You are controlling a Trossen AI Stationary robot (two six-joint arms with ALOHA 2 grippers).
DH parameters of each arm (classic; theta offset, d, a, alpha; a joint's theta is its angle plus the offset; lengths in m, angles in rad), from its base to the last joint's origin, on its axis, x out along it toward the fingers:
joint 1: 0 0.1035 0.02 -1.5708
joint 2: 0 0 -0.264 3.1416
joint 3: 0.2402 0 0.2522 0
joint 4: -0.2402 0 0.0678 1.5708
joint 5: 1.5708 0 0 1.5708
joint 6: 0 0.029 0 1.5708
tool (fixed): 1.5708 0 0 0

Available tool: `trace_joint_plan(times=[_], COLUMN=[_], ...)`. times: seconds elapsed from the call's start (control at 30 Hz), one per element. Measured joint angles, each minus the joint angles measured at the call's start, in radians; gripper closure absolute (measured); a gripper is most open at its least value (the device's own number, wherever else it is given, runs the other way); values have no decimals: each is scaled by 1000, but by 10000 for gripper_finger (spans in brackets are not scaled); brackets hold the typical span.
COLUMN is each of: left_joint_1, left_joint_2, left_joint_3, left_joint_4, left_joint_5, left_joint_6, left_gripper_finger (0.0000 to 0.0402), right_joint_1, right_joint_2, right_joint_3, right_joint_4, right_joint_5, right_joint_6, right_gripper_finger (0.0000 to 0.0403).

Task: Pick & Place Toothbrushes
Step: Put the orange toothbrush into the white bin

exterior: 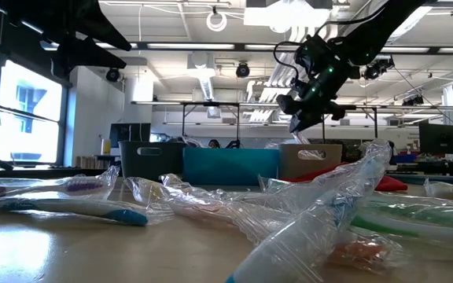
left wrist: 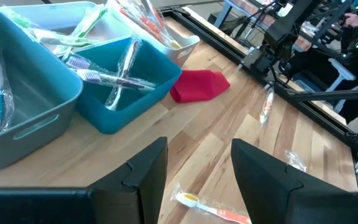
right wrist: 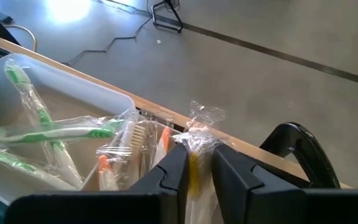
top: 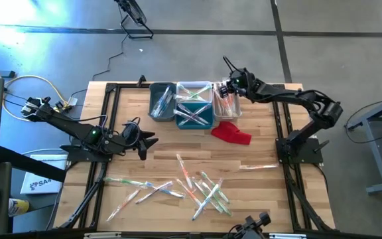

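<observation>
A: Near edge first. What lies there?

B: Loose wrapped toothbrushes [top: 201, 189] are scattered across the near half of the wooden table [top: 257, 192], in two rough clusters: green and blue handles at near left, green and orange ones at near centre. One more wrapped brush [top: 257, 166] lies alone to the right, near the right arm's base.

A: Left arm?

B: The left gripper [top: 148, 141] hovers at the left middle of the table, pointing toward the centre. Its fingers [left wrist: 148, 168] stand apart with nothing between them; an orange-handled brush [left wrist: 210, 210] lies on the wood below.

A: Mid-table?

B: A red cloth [top: 231, 133] lies just near-right of the bins.

A: Far row?

B: Four bins at the far edge: grey bin [top: 162, 103] on the left, teal bin [top: 194, 106] in the middle with a white bin beyond it, white bin [top: 225, 106] on the right. All four hold wrapped brushes; those in the teal bin lie crossed.

A: Right arm?

B: The right gripper [top: 224, 89] is above the far end of the right white bin. Its fingers [right wrist: 169, 171] are pinched on a wrapped toothbrush with a yellow-orange handle [right wrist: 193, 168], wrapper crinkled above the tips, held over the bin.
</observation>
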State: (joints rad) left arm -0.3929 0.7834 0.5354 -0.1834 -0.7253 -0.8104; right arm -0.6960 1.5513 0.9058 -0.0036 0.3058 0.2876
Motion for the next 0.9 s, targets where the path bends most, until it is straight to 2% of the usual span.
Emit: trace_joint_plan(times=[0.57,0.83,0.9], left_joint_1=[0,0,0], left_joint_2=[0,0,0], left_joint_3=[0,0,0], left_joint_4=[-3,-3,-2], left_joint_5=[36,37,37], left_joint_6=[-7,-7,-7], left_gripper_finger=[226,226,226], right_joint_1=[12,57,70], right_joint_2=[0,-74,-106], right_joint_3=[0,0,0], right_joint_4=[-5,-9,-10], right_joint_5=[-22,-22,-56], right_joint_6=[2,-4,-4], right_gripper_finger=[232,225,230])
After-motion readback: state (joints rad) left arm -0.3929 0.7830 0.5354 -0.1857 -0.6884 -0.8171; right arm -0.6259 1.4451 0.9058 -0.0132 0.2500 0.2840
